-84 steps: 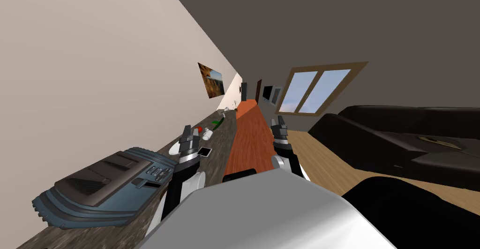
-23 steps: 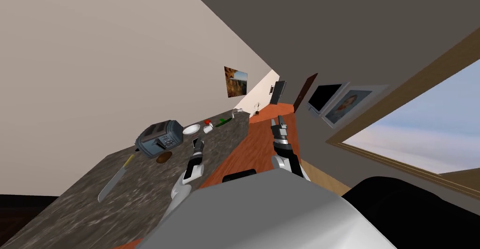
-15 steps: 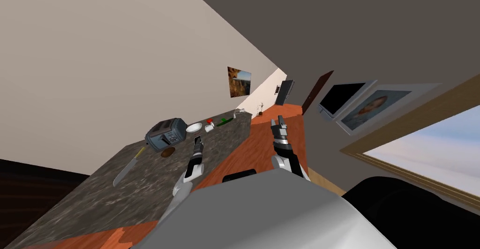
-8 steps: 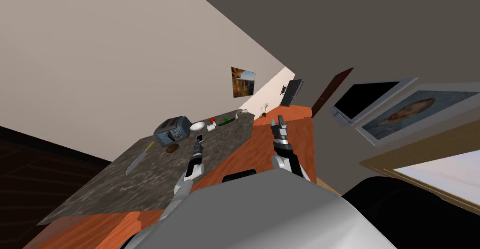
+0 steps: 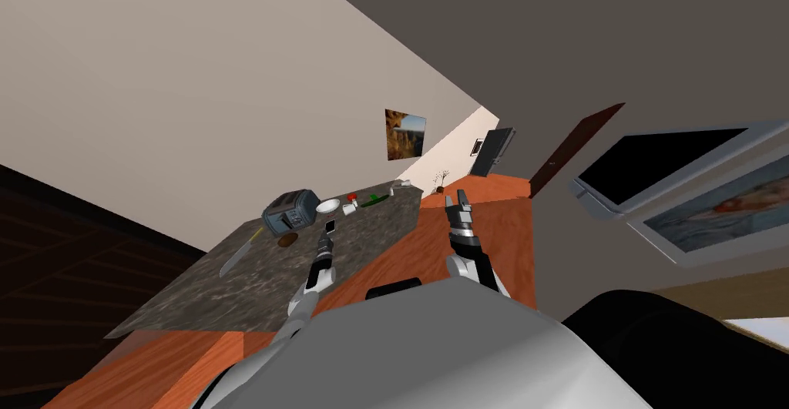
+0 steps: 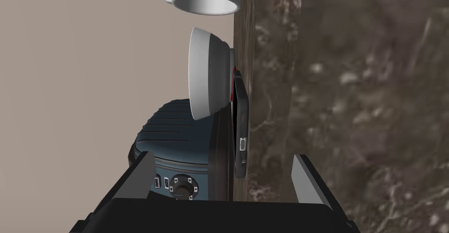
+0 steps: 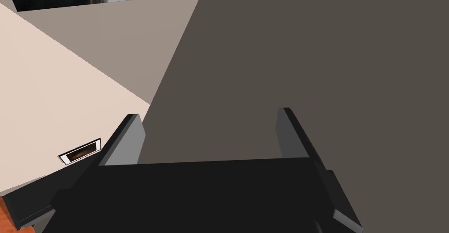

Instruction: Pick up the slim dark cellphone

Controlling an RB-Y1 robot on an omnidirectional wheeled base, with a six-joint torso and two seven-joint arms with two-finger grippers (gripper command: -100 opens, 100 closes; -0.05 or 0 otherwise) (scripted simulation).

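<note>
Left wrist view shows a blue toaster (image 6: pixel 173 153) and a white bowl (image 6: pixel 205 74) just beside the dark phone (image 6: pixel 240 125). The phone lies flat on the mottled counter (image 6: pixel 351 112), its near end between the left gripper's (image 6: pixel 223 173) spread fingers. Further right, the right gripper (image 5: pixel 460 202) hangs open above the floor (image 5: pixel 428 239).

A blue-grey toaster (image 5: pixel 290 210), white bowl (image 5: pixel 328 206) and mug (image 5: pixel 349 209) (knife (image 5: pixel 240 252) apart) share the counter (image 5: pixel 231 296).
</note>
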